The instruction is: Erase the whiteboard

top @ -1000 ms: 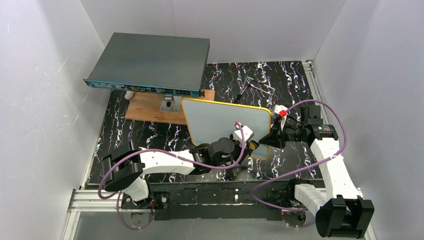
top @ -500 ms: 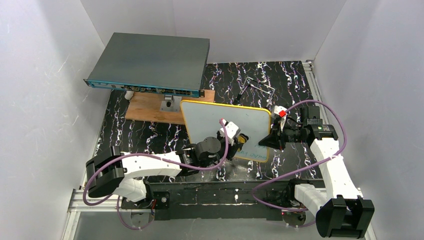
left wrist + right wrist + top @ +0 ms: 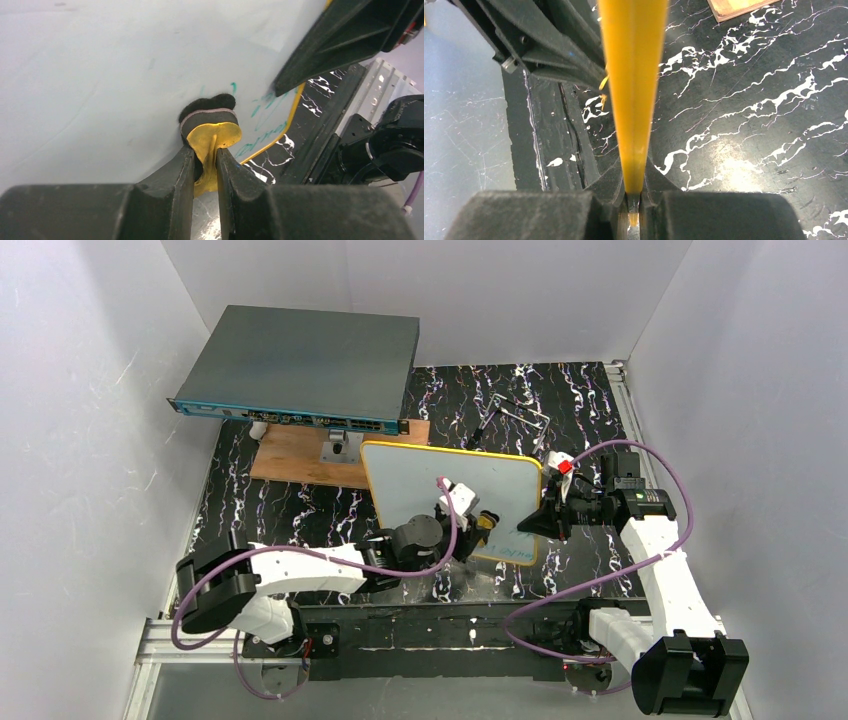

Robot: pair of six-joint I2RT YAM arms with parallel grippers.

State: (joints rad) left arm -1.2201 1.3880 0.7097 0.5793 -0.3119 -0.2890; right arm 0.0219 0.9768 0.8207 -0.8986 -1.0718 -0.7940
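The whiteboard (image 3: 440, 488), white with a thin yellow frame, is held tilted above the table. My right gripper (image 3: 545, 521) is shut on its right edge; the right wrist view shows the yellow frame (image 3: 633, 90) running edge-on between the jaws of the right gripper (image 3: 634, 192). My left gripper (image 3: 205, 165) is shut on a small eraser (image 3: 210, 131) with a yellow back and black felt, pressed on the board face (image 3: 100, 85). Green handwriting (image 3: 262, 125) remains near the board's lower right corner. The eraser (image 3: 484, 523) sits over the board's lower right part.
A dark-grey flat box (image 3: 300, 370) stands at the back left, over a brown wooden board (image 3: 295, 455). A thin metal wire piece (image 3: 515, 410) lies on the black marbled table (image 3: 580, 400) behind the whiteboard. White walls enclose the sides.
The left arm drew back to the left and slightly up, sliding the eraser across the board's lower right area. The right gripper and the whiteboard barely moved.
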